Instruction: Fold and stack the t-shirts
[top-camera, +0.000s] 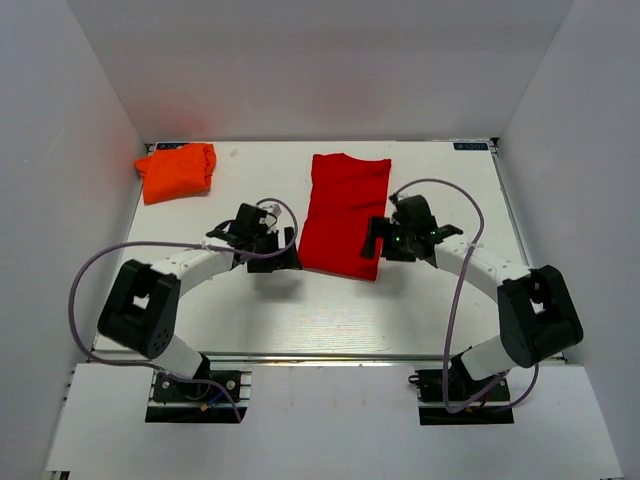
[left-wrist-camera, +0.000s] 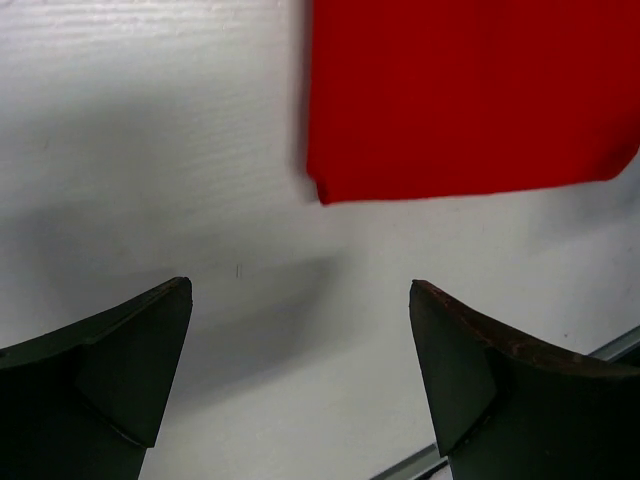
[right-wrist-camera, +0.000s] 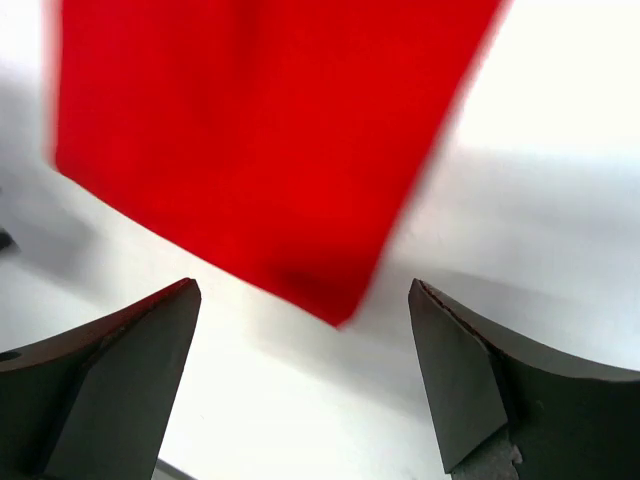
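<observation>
Plainly, both arms are empty-handed at this moment. The left gripper (top-camera: 283, 252) has its jaws spread wide and holds nothing, hovering just off the near left corner of the red t-shirt (top-camera: 345, 215). Its wrist view shows only bare white between the two dark fingers (left-wrist-camera: 120, 370), with the cloth's corner a little beyond them. The right gripper (top-camera: 375, 238) is spread just as wide with nothing between its jaws, and it stands at the shirt's near right edge. From its own camera the near corner of the red cloth lies just ahead of the fingertips, blurred, so I cannot tell whether a finger touches the fabric. The red t-shirt lies flat in the middle of the surface (top-camera: 330, 320) as a long narrow rectangle running from far to near. Its sleeves are out of sight and no neck label shows. The orange t-shirt (top-camera: 177, 171) sits in the far left corner, well apart from the red one, as a compact and slightly puffy bundle. Judging from this, the orange one looks folded and set aside. The red one seems about halfway, with its sides apparently turned in and the crosswise folds not yet made. With a gripper at each near corner, bringing the near end up toward the far end looks like the likely next step. Stacking has not begun, as neither shirt rests on the other, and that part of the job remains after the red one is folded small.
</observation>
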